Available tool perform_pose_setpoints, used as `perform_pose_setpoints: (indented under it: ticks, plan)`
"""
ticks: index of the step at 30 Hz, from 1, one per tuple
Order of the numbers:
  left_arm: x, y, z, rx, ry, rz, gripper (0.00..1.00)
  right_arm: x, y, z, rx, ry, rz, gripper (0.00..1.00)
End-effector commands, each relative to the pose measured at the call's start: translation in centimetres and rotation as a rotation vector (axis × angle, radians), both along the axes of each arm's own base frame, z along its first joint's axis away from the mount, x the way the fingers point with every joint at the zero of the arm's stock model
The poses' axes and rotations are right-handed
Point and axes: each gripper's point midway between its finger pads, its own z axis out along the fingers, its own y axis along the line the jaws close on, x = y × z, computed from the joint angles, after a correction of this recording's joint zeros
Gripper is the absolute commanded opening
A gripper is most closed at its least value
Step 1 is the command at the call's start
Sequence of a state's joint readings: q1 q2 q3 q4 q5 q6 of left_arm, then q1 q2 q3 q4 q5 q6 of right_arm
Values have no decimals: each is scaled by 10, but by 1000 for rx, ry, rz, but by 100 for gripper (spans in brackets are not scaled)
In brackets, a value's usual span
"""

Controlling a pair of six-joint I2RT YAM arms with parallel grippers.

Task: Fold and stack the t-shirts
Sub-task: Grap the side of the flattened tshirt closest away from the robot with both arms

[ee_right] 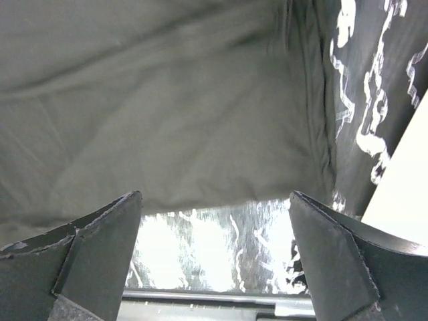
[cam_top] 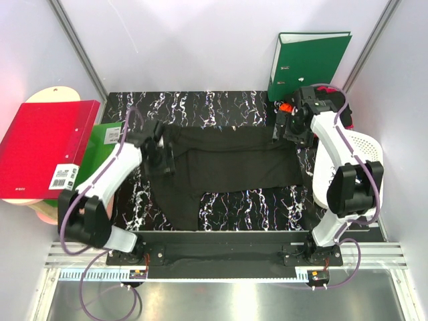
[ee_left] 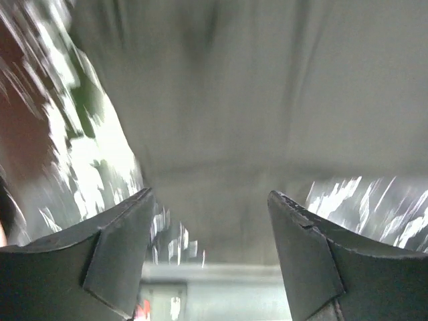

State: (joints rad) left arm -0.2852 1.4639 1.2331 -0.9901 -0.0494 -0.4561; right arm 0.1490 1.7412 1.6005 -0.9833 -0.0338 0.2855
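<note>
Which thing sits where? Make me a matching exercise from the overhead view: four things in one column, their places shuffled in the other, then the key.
Things
1. black t-shirt
2. green ring binder
3. red folder
4. white lattice basket

Places
A. left of the marbled table, by the wall
B. at the table's right edge
C. lying in the middle of the table
D. standing upright at the far right corner

Pairs: 1-C, 2-D, 3-A, 4-B.
</note>
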Motion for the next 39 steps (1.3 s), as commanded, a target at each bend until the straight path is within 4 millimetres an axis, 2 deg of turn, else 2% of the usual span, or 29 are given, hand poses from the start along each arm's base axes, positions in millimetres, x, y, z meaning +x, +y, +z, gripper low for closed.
perform_pose_setpoints:
  ticks: [1,2,3,4,5,6,7,8,11,14,17,23,28,31,33,34,36,37,39]
  plan:
    - [-74,-24,0,-179,102,-3,74,-35,3,-3,44,71,-67,97]
    - [-91,-22,-11,-179,149,-1,75,-49,1,-17,46,125,-88,96]
    - [-100,-22,-10,-187,143,1,76,-57,3,-22,59,151,-113,96]
    - [-114,-20,-19,-188,182,1,76,-65,3,-26,73,178,-126,95]
    - [-120,-20,-22,-194,194,3,76,-80,2,-42,72,232,-141,95]
    - [-126,-19,-24,-198,195,1,76,-88,3,-48,80,262,-156,95]
    - [-136,-19,-34,-203,233,4,76,-93,4,-53,87,279,-158,95]
    - [-142,-19,-38,-202,247,-2,76,-105,3,-65,83,324,-166,94]
    - [-162,-20,-57,-202,307,-29,77,-115,3,-78,84,358,-167,95]
    - [-175,-24,-71,-208,360,-51,77,-115,4,-77,92,341,-158,95]
    - [-181,-26,-83,-193,413,-55,77,-112,3,-73,90,318,-151,95]
    - [-178,-37,-100,-200,451,-70,77,-104,4,-68,97,297,-147,96]
    - [-164,-50,-100,-156,449,-120,77,-98,7,-64,105,285,-137,96]
    - [-163,-53,-111,-117,505,-139,77,-96,7,-62,104,278,-130,96]
    - [-163,-56,-114,-110,519,-154,68,-95,7,-61,107,272,-127,96]
    - [-164,-56,-116,-103,531,-158,45,-94,7,-60,109,271,-126,96]
    - [-162,-58,-115,-102,531,-164,11,-93,7,-60,111,271,-125,96]
    - [-162,-57,-114,-97,532,-163,0,-93,7,-60,110,272,-122,96]
    - [-161,-52,-108,-72,518,-149,0,-94,7,-62,111,280,-121,96]
